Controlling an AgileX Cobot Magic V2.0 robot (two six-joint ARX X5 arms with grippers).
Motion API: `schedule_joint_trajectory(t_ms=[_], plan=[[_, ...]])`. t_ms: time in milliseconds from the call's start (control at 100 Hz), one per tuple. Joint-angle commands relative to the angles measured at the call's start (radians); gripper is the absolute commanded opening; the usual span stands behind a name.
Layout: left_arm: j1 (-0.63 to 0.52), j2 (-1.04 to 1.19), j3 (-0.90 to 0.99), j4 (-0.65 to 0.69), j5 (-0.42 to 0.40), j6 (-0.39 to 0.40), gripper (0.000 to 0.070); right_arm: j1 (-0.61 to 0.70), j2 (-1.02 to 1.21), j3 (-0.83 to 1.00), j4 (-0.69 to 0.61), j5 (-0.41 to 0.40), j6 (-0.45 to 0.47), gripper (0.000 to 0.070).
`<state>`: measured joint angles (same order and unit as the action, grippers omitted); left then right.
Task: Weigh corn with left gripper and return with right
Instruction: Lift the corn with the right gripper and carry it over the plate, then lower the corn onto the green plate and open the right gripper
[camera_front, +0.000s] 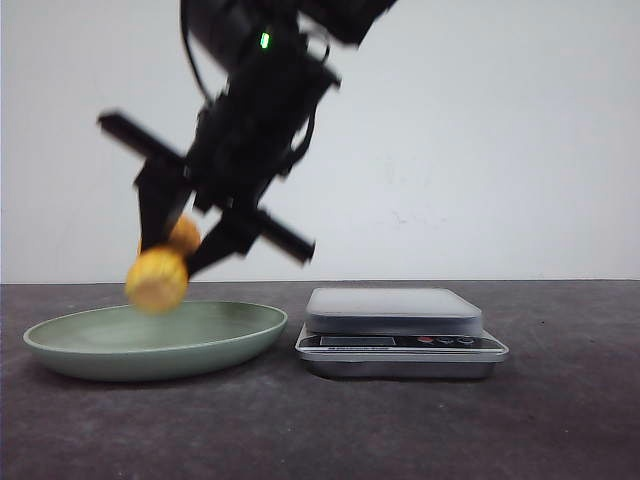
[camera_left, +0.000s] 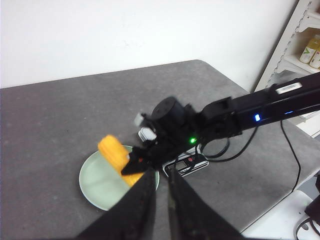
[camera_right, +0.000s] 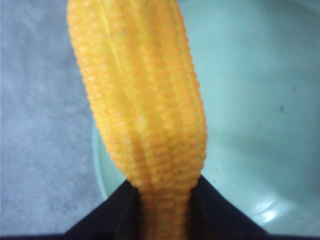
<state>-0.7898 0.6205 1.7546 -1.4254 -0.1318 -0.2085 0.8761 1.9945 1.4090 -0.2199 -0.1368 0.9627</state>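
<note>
The yellow-orange corn (camera_front: 157, 280) hangs tilted a little above the pale green plate (camera_front: 240, 337). My right gripper (camera_front: 172, 256), black with a green light, is shut on it. In the right wrist view the corn (camera_right: 145, 110) sits between the two black fingers of the right gripper (camera_right: 165, 189), over the plate (camera_right: 260, 100). The left wrist view looks down from high up on the right gripper (camera_left: 136, 166), the corn (camera_left: 113, 150) and the plate (camera_left: 95, 190). My left gripper (camera_left: 160, 171) is shut and empty, far above the table and out of the front view.
A silver kitchen scale (camera_front: 395, 312) stands just right of the plate, its platform bare; it also shows in the left wrist view (camera_left: 194, 163) under the right arm. White shelving (camera_left: 305, 45) stands past the table's far right edge.
</note>
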Motion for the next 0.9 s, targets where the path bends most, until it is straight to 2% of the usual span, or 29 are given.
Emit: schedule_joint_trajectory(t_ms=[0,150,380,440,550,600,700,890], plan=[[-0.008,0.005,0.017,-0.052,0.001,0.009,0.0,0.01,0.026,0.014,0.017,-0.002,0.06,0.0],[-0.008,0.005,0.017,-0.052,0.001,0.008,0.0,0.01,0.026,0.014,0.018,0.035,0.064,0.0019],[-0.008,0.005,0.017,-0.052,0.001,0.008,0.0,0.004,0.026,0.014,0.014,0.021,0.1,0.0038],[-0.008,0.005,0.017,-0.052,0.0,0.008,0.0,0.005,0.026,0.014,0.013,0.02,0.1,0.012],[-0.008,0.005,0.017,-0.052,0.0,0.005,0.0,0.006,0.026,0.014,0.01,-0.005,0.1,0.0412],[-0.008,0.005,0.017,-0.052,0.0,0.005,0.0,0.006,0.026,0.014,0.011,-0.016,0.1,0.0495],[-0.008,0.005,0.017,-0.052,0.0,0.005,0.0,0.006,0.026,0.014,0.038,-0.037,0.099,0.0511],[-0.008,0.005,0.017,-0.052,0.001,-0.013,0.0,-0.03,-0.019,0.014,0.198,-0.152,0.081,0.051]])
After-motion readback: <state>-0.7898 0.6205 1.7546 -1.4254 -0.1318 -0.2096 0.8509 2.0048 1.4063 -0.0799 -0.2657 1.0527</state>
